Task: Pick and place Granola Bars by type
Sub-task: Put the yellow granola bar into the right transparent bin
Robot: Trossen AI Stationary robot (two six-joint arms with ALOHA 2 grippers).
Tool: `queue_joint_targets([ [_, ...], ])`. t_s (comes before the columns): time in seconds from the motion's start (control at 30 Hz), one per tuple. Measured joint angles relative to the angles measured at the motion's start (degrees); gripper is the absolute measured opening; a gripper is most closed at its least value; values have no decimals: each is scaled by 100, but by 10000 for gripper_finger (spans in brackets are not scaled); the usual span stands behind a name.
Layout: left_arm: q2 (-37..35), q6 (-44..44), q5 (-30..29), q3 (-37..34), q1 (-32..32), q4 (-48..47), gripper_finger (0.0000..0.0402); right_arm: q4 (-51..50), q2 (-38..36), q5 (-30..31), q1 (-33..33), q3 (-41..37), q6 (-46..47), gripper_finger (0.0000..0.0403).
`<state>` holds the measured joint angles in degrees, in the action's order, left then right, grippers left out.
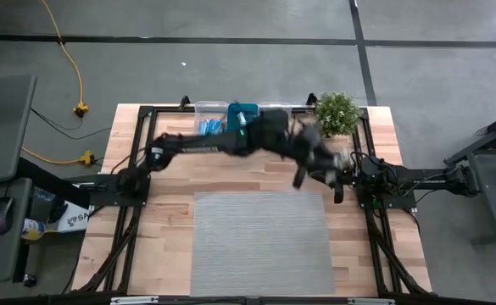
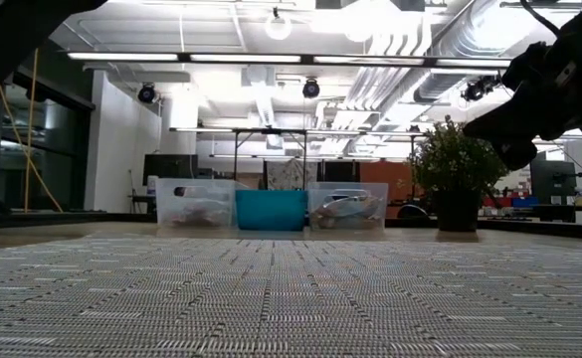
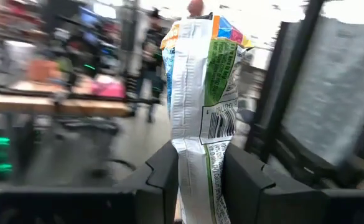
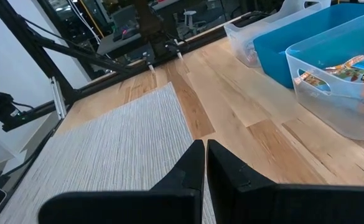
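Left hand (image 3: pixel 197 177) gripping upright granola bar (image 3: pixel 200 93), silvery wrapper, green panel, perhaps orange-blue top, barcode showing

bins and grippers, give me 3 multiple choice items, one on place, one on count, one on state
1. Where is the teal bin?
A. between two clear bins
B. on the grey mat
C. under the plant

2. How many bins stand in the row?
A. two
B. three
C. five

3. What is the left gripper doing?
A. open and empty
B. shut on a bar
C. resting on the mat

Answers: 1 A, the low view shows a clear bin on one side and another on the other. 2 B, three stand beside the plant. 3 B, the left wrist view shows a bar clamped between its fingers; the right gripper is shut and empty.
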<state>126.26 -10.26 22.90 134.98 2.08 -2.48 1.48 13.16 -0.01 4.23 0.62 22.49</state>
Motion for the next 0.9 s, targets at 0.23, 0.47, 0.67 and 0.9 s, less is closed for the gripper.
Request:
queue_joint_targets([
  [0.23,-509,343,-201,2,944,-249,96,2,-3,2,0,0,0,0],
  [0.47,-798,361,-243,2,1996,-721,96,2,-4,2,0,0,1,0],
  [0.67,-804,339,141,2,2867,-751,96,2,-5,2,2,0,1,0],
  [0.9,-810,559,548,2,3570,-934,96,2,-3,2,0,0,0,0],
])
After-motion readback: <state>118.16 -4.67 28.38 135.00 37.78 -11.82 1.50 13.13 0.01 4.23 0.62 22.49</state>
